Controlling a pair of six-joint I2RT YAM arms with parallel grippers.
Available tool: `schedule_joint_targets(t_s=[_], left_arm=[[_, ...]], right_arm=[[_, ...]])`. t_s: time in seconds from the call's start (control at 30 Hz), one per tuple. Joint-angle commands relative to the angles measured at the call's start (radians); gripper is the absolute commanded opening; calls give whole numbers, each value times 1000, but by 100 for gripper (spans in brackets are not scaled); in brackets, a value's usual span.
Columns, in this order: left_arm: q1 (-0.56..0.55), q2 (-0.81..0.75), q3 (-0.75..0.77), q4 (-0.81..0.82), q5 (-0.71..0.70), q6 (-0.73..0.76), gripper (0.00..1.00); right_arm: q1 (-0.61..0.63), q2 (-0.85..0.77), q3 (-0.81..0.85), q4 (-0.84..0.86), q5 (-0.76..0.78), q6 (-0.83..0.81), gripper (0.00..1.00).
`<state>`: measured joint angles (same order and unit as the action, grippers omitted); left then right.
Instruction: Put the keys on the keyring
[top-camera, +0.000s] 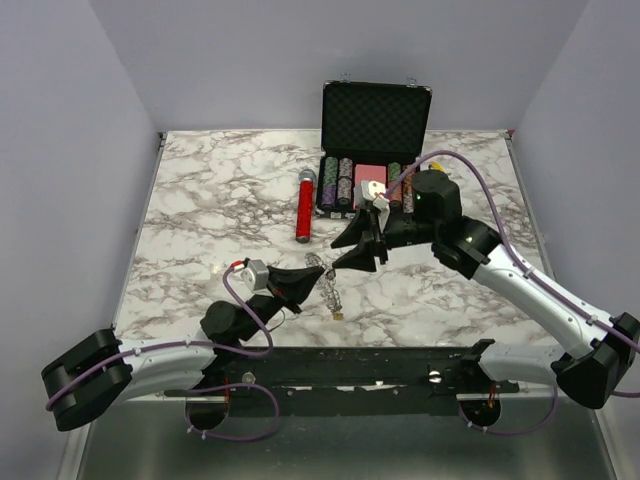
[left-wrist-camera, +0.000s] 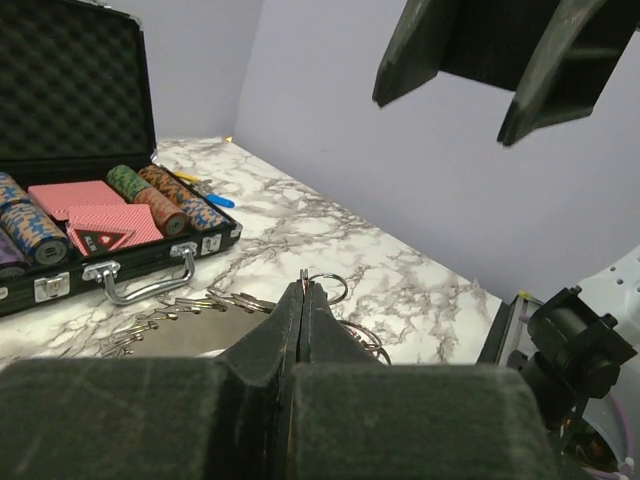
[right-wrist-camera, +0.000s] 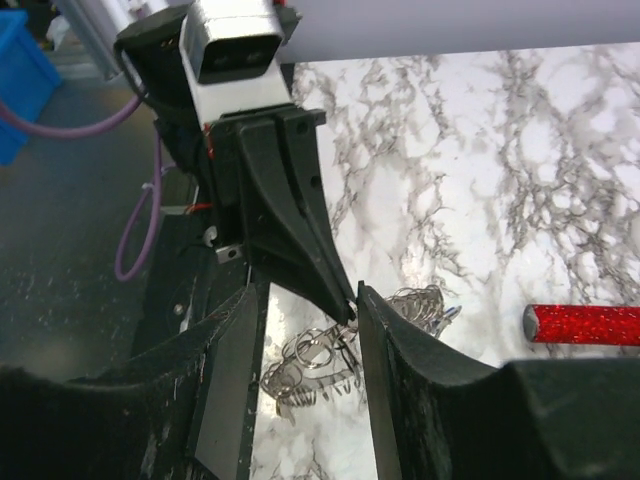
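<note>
The keyring (top-camera: 328, 285) hangs above the marble table as a bunch of silver keys on thin wire loops. It also shows in the right wrist view (right-wrist-camera: 318, 362) and the left wrist view (left-wrist-camera: 200, 300). My left gripper (top-camera: 320, 269) is shut, with a thin bit of the ring's metal pinched at its tips (left-wrist-camera: 303, 284), and a small loop (left-wrist-camera: 330, 285) sits beside them. My right gripper (top-camera: 336, 256) is open just above and beyond it. Its fingers (right-wrist-camera: 235, 370) straddle the left gripper's tip. No separate loose key can be told apart.
An open black case of poker chips and cards (top-camera: 375, 120) stands at the back, also in the left wrist view (left-wrist-camera: 60, 90). A red glitter cylinder (top-camera: 304, 205) lies left of it. A small brown bit (top-camera: 338, 313) lies near the keys. The front table edge is close behind the left arm.
</note>
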<state>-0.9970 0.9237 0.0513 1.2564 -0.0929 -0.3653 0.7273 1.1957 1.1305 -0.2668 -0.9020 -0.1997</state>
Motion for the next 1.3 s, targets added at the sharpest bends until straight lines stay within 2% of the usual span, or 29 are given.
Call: schedule_joint_targets(t_s=[0.0, 0.23, 0.8, 1.27], left_arm=[[-3, 17, 22, 333, -60, 0, 0], [-3, 55, 54, 328, -74, 37, 0], [-18, 93, 105, 304, -91, 89, 0], [-29, 80, 114, 270, -99, 121, 0]], right_arm=[[0, 5, 19, 57, 126, 106, 53], [1, 7, -54, 54, 261, 112, 53], [34, 38, -92, 40, 344, 45, 54], [46, 47, -94, 32, 403, 20, 40]])
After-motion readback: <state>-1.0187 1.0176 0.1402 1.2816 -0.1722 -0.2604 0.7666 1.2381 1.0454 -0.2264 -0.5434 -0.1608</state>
